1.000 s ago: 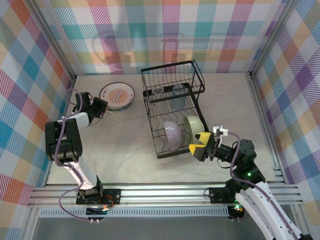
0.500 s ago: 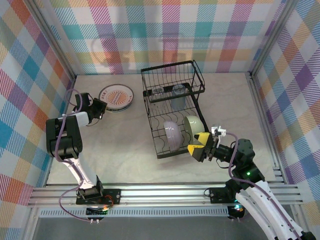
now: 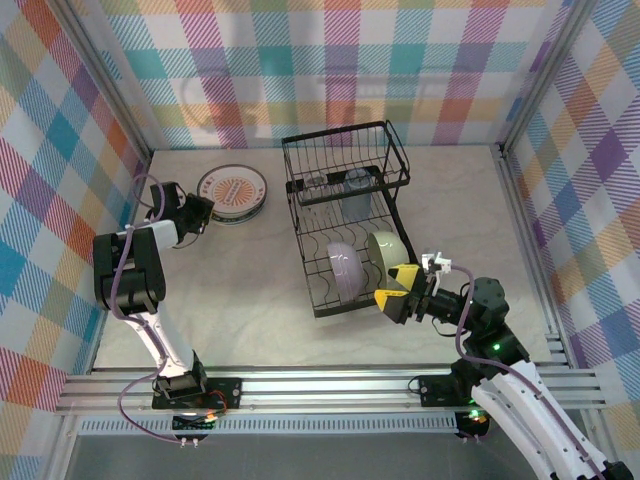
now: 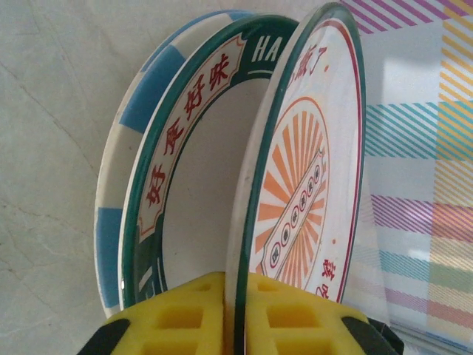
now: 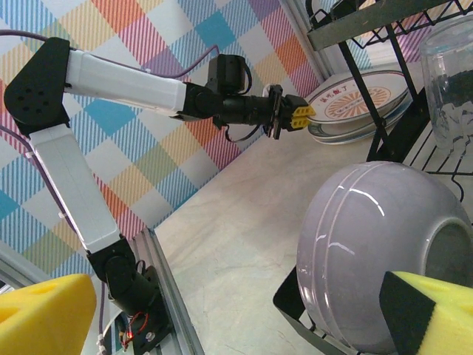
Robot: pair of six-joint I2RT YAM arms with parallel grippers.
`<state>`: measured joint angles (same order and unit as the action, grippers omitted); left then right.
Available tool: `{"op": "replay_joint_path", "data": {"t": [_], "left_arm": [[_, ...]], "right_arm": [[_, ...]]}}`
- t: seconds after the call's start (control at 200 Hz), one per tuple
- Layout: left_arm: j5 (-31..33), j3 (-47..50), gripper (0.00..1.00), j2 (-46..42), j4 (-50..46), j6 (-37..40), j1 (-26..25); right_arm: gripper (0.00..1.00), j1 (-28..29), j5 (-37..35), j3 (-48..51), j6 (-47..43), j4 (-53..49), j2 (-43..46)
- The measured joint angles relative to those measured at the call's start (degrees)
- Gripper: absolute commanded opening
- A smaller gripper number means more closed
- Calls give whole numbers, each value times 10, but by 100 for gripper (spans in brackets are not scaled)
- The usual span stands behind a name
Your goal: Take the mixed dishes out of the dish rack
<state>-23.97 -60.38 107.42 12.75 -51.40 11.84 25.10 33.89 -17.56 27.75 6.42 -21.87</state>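
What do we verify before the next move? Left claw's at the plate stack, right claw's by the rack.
1. Left claw free of orange plate: not ok, rim sits between its pads.
2. Plate flat on stack: not ok, near edge raised, one pad under it.
3. Right claw open: ok.
4. Right claw lined up on purple bowl: cannot tell.
5. Claws well apart: ok, opposite sides of rack.
6. Unloading done: not ok, purple bowl, green bowl and glasses sit in rack.
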Motion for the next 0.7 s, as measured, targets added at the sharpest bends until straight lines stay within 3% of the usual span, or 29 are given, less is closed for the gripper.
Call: {"op": "replay_joint_path", "data": {"t": [0.44,0.7], "left_arm": [[0,-3,48,0,-5,10,0],[-4,-26,79,-3,-41,38,0]], "right_arm": [[99,5,-5,0,-2,-1,0],[99,6,-9,0,-4,-6,0]]}}
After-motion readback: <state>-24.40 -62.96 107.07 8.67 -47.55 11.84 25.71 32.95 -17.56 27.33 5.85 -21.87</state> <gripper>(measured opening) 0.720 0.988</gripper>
